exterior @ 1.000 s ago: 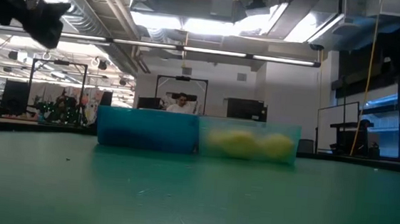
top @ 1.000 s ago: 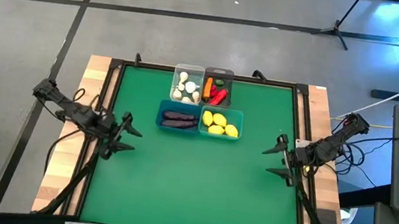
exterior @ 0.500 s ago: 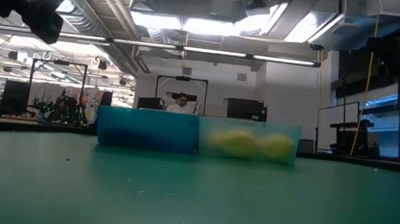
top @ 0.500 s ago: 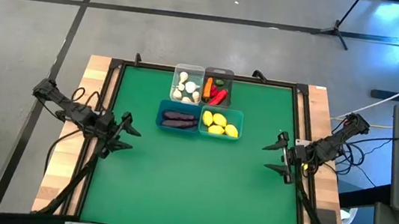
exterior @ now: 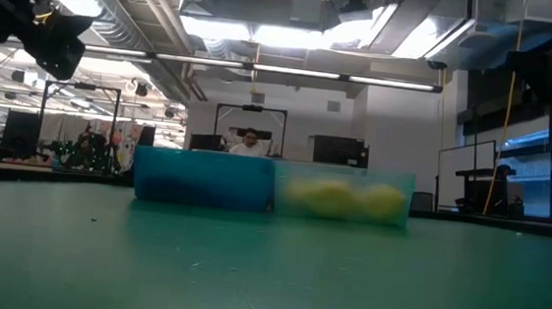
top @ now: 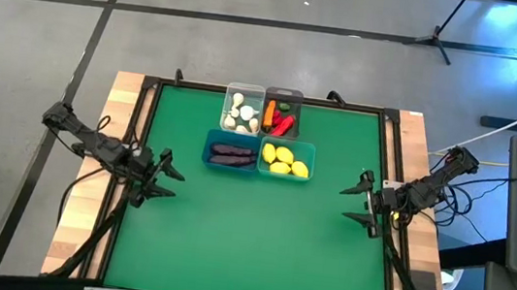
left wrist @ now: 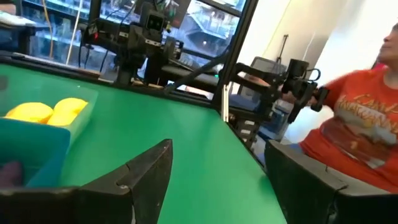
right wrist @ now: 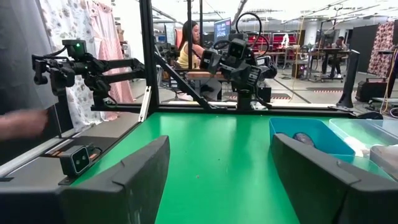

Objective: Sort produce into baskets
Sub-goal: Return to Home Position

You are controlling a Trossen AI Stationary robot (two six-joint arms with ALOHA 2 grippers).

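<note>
Produce (top: 284, 161) sits sorted in the baskets (top: 205, 149), ahead of and between both hands — so I judge nothing is left to carry. Left gripper (top: 171, 180) and right gripper (top: 350, 202) hang empty, fingers apart, at opposite table (top: 256, 252) edges.

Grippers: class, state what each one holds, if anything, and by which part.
Nothing is held: the left gripper and the right gripper are both open and empty.

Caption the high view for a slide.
Produce sorted into four clustered bins on the green table; left gripper and right gripper, both open, wait at its sides.
</note>
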